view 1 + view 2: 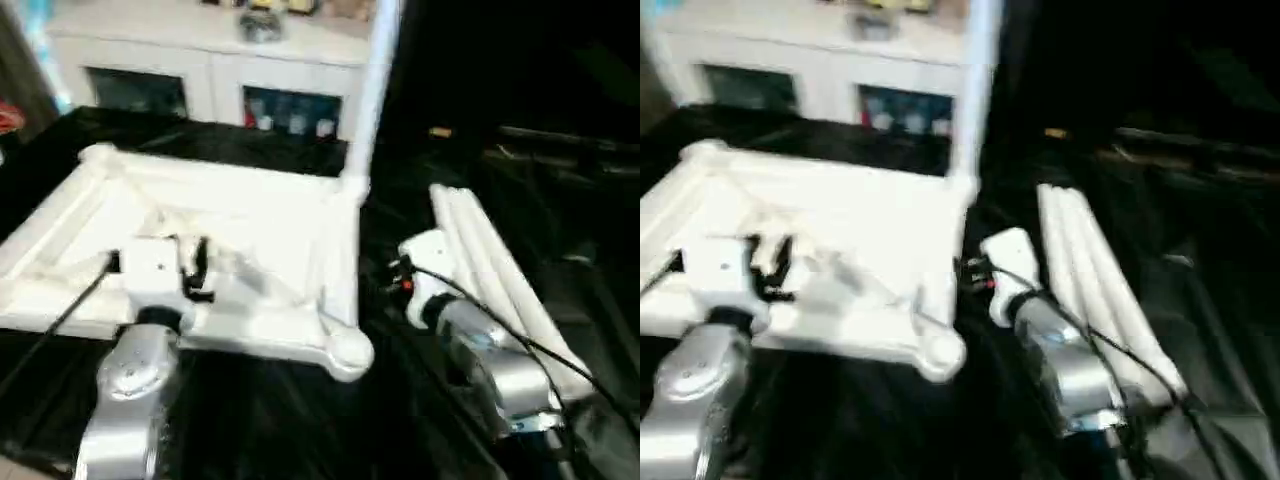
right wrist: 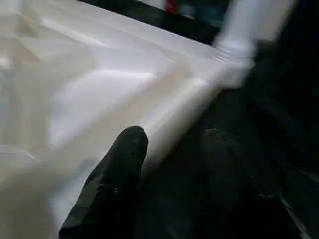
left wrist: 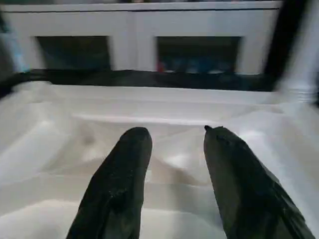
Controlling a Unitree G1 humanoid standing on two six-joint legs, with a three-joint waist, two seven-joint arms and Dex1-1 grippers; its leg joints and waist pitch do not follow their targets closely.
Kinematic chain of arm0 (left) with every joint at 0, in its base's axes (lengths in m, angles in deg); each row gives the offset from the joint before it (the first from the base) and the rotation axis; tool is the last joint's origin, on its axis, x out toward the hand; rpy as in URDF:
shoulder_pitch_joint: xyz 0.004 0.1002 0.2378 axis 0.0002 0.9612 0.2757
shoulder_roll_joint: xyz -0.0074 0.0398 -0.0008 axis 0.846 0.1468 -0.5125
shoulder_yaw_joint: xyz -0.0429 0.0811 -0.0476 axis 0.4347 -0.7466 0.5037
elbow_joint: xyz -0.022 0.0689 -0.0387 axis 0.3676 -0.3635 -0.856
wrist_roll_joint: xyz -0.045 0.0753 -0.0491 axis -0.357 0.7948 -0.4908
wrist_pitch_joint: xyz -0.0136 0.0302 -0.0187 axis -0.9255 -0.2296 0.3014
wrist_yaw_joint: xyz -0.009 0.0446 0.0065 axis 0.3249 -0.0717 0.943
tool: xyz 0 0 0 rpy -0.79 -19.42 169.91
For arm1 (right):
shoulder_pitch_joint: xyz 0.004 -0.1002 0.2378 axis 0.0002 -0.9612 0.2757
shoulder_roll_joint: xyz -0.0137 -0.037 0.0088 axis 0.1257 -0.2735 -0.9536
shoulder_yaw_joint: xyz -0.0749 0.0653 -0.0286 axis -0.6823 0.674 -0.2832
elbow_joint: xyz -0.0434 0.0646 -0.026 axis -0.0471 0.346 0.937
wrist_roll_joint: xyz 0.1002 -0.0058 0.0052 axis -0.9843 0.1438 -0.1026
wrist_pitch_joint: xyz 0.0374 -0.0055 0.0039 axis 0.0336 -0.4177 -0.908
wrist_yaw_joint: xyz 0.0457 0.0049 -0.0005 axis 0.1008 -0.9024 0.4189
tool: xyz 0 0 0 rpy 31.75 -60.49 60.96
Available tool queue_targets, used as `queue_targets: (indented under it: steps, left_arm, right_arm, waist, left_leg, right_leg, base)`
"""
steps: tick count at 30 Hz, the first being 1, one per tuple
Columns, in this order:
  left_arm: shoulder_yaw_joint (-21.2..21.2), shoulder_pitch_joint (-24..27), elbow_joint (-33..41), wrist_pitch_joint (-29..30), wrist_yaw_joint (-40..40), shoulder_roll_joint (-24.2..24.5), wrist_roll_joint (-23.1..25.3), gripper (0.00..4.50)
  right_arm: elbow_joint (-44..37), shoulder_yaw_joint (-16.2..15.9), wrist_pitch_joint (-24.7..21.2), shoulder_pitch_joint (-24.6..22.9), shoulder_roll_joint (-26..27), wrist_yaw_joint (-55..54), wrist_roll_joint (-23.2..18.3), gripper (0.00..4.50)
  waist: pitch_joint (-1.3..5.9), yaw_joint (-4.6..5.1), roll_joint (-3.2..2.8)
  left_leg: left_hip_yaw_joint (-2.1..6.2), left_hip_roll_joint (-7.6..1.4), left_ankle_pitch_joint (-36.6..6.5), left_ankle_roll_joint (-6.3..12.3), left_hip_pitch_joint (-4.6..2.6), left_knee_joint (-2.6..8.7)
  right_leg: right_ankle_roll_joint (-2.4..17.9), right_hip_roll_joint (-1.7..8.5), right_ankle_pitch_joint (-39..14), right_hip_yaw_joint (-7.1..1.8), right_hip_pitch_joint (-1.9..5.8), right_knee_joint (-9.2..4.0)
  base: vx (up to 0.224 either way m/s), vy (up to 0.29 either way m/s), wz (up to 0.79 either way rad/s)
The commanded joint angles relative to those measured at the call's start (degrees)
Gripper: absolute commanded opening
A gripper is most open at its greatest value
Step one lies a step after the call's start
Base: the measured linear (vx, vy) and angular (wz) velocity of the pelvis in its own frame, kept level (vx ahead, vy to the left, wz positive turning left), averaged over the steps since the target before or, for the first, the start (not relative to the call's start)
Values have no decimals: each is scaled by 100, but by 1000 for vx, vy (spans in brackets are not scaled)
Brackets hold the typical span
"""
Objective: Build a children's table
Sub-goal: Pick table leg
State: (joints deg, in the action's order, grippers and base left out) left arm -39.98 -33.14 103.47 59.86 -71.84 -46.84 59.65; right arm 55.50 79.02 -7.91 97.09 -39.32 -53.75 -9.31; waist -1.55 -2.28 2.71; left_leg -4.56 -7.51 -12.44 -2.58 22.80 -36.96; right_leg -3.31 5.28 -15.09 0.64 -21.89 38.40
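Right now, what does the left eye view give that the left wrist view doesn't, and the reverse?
Left eye view alone: three loose long white tapered tube legs lying side by side on the black-draped work table, the silver forearms, and the right gripper between those legs and the white plastic tabletop.

Left wrist view alone: a close look along the left gripper, its two black fingers apart with nothing between them, over the ribbed underside.

Both: the upturned tabletop, the one upright leg in its far corner socket, and the white glass-door cabinet behind.
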Motion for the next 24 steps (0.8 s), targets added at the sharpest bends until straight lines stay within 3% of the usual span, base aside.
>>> queue_targets:
  steps: [1, 2, 3, 4, 5, 7, 9, 11, 13, 14, 15, 18, 19, 21, 22, 24]
  left_arm:
    - [-60, -16, -100, -30, -81, 98, 18, 209]
    - [-72, -25, -137, 8, -138, 126, -8, 209]
    - [-88, -37, -174, 24, -217, 163, -50, 209]
    - [-111, -74, -248, 139, -350, 241, -104, 209]
    - [-134, -101, -291, 151, -451, 292, -137, 236]
    - [-208, -169, -378, 163, -751, 415, -254, 243]
    - [-454, -237, -409, 199, -1385, 691, -449, 260]
    - [-573, -250, -382, 262, -1639, 823, -510, 286]
    - [-859, -300, -261, 391, -2392, 1200, -765, 293]
    - [-859, -300, -261, 391, -2392, 1200, -765, 306]
    - [-964, -330, -143, 526, -2785, 1402, -966, 321]
    - [-1032, -355, -15, 642, -3086, 1553, -1146, 330]
    - [-1077, -382, 97, 747, -3257, 1647, -1256, 331]
    - [-1097, -404, 141, 799, -3334, 1704, -1310, 364]
    - [-1129, -438, 188, 835, -3386, 1745, -1342, 371]
    - [-1159, -481, 218, 849, -3431, 1778, -1359, 372]
  right_arm:
    - [15, 157, -216, 160, 17, -104, -116, 238]
    - [67, 246, -337, 226, 29, -180, -147, 238]
    - [106, 317, -442, 294, 29, -265, -124, 238]
    - [180, 402, -626, 416, -13, -364, -82, 252]
    - [208, 434, -711, 477, -48, -406, -57, 273]
    - [262, 510, -881, 606, -130, -493, -39, 281]
    - [319, 657, -1112, 794, -226, -575, -69, 301]
    - [319, 725, -1233, 871, -271, -606, -75, 320]
    - [334, 830, -1635, 1078, -473, -715, 40, 331]
    - [334, 830, -1635, 1078, -473, -715, 40, 343]
    - [315, 927, -1930, 1179, -577, -816, 85, 356]
    - [237, 1053, -2247, 1251, -628, -890, 40, 366]
    - [147, 1121, -2452, 1278, -675, -922, 21, 375]
    - [94, 1140, -2573, 1287, -702, -936, 5, 399]
    - [25, 1163, -2760, 1271, -725, -903, -52, 405]
    - [-35, 1177, -2968, 1246, -746, -852, -111, 417]
  waist:
    - [300, -86, 7]
    - [271, -49, -28]
    - [213, 1, -60]
    - [150, 20, -62]
    - [123, 35, -45]
    - [90, 42, -51]
    - [71, 39, -31]
    - [71, 43, -20]
    - [83, 53, -26]
    - [106, 36, -45]
    - [114, 61, -40]
    - [114, 46, -55]
    - [121, 50, -19]
    - [147, 35, -18]
    - [153, 24, -120]
    - [170, 29, -57]
  left_leg:
    - [-69, -191, 1202, 674, -82, 354]
    - [-113, -277, 265, 361, -114, 483]
    - [-136, -333, -506, 126, -137, 607]
    - [-182, -371, -1332, -128, -186, 675]
    - [-199, -382, -1703, -251, -214, 695]
    - [-224, -401, -2471, -563, -292, 703]
    - [-216, -390, -2805, -664, -332, 702]
    - [-187, -381, -2881, -679, -315, 724]
    - [-181, -391, -2789, -684, -267, 754]
    - [-182, -391, -2590, -680, -248, 763]
    - [-191, -400, -2350, -687, -191, 778]
    - [-244, -376, -2200, -660, -211, 761]
    - [-269, -379, -2169, -629, -213, 744]
    - [-289, -381, -1965, -588, -197, 732]
    - [-283, -384, -1900, -608, -206, 729]
    - [-327, -389, -1617, -551, -173, 710]
  right_leg:
    - [685, 274, 1879, -131, 381, -465]
    - [972, 224, 1127, -78, 384, -517]
    - [1124, 167, 334, -41, 354, -574]
    - [1130, 132, -648, -53, 264, -645]
    - [1083, 127, -1140, -63, 220, -688]
    - [780, 148, -2276, -80, 87, -800]
    - [582, 152, -2735, -73, 22, -874]
    - [503, 160, -2847, -62, 22, -876]
    - [529, 155, -2589, -55, 61, -838]
    - [600, 157, -2296, -64, 76, -795]
    - [688, 151, -1903, -62, 117, -747]
    - [759, 134, -1755, -82, 84, -739]
    - [782, 142, -1821, -93, 78, -756]
    - [774, 145, -1802, -94, 82, -742]
    - [797, 145, -1690, -100, 74, -724]
    - [853, 101, -1326, -92, 84, -701]
  base:
    - [-89, -15, 6]
    - [-97, -30, -6]
    - [-109, -19, -5]
    - [-109, -19, -5]
    - [-112, -11, 0]
    - [-107, -9, 2]
    - [-107, -3, 1]
    - [-92, 5, -2]
    - [-51, 26, -7]
    - [0, 0, 0]
    - [0, 0, 0]
    - [0, 0, 0]
    - [0, 0, 0]
    - [0, 0, 0]
    - [0, 0, 0]
    - [0, 0, 0]
